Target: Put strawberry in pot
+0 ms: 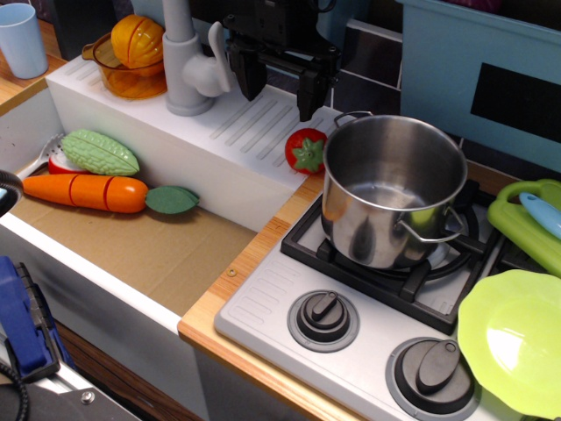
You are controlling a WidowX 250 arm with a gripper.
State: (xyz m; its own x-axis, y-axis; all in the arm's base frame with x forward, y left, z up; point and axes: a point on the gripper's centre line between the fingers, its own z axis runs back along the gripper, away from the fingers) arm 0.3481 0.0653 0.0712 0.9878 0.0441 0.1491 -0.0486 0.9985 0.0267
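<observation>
The strawberry (304,150) is small, glossy red with a green cap. It lies on the white ridged ledge just left of the pot, touching or nearly touching its wall. The pot (392,189) is shiny steel with wire loop handles, empty, standing on the black stove grate. My black gripper (279,82) hangs above the ledge, up and left of the strawberry. Its two fingers are spread apart with nothing between them.
A white faucet (188,61) stands left of the gripper. An orange bowl (131,77) holds a yellow fruit. A carrot (88,190), a bumpy green vegetable and a red-white piece beneath it lie in the sink. Green plates (517,338) sit right of the stove.
</observation>
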